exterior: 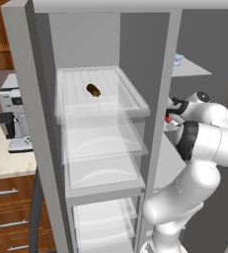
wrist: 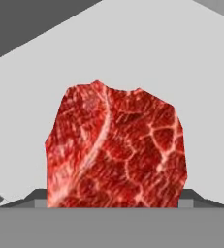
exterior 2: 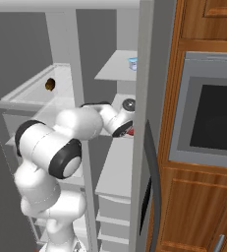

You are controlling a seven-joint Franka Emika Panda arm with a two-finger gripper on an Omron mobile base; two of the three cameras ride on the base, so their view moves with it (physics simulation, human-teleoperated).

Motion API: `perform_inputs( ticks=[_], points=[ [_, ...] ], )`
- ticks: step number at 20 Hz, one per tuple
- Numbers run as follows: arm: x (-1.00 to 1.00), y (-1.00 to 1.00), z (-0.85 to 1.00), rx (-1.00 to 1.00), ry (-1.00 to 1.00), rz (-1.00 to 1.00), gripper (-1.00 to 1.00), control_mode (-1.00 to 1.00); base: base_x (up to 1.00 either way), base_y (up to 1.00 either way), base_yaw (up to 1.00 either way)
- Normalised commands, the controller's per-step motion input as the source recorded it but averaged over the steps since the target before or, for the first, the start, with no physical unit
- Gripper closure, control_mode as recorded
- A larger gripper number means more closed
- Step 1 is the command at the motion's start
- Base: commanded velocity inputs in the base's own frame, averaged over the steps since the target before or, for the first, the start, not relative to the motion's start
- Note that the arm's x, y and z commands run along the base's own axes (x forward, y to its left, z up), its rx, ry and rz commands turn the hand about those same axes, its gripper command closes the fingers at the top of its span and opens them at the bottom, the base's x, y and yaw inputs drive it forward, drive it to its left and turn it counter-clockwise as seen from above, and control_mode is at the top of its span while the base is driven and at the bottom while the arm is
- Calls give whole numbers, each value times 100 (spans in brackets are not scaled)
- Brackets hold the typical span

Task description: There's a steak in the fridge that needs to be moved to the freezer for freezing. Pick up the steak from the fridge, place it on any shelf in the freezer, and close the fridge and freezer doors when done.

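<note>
Hand view: steak [wrist: 116,147], red, marbled, likely soft, light, slick; lies over pale freezer shelf [wrist: 200,72] between wide-set gripper [wrist: 114,203] jaws; grasp across flat edges.

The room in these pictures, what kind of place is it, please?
Most likely a home kitchen, computer-rendered. An open fridge with clear glass shelves stands beside a freezer with solid grey shelves, a built-in oven sits in brown wooden cabinets, and a coffee machine stands on a pale counter.
</note>
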Motion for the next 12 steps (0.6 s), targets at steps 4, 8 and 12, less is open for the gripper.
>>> perform_inputs(
  ticks=[4,8,12],
  points=[
    [25,-13,-32,0,0,1,100,-100,0,0,0],
    [23,-18,-30,0,0,1,100,-100,0,0,0],
    [28,1,-35,0,0,0,-100,-100,0,0,0]
  ],
)
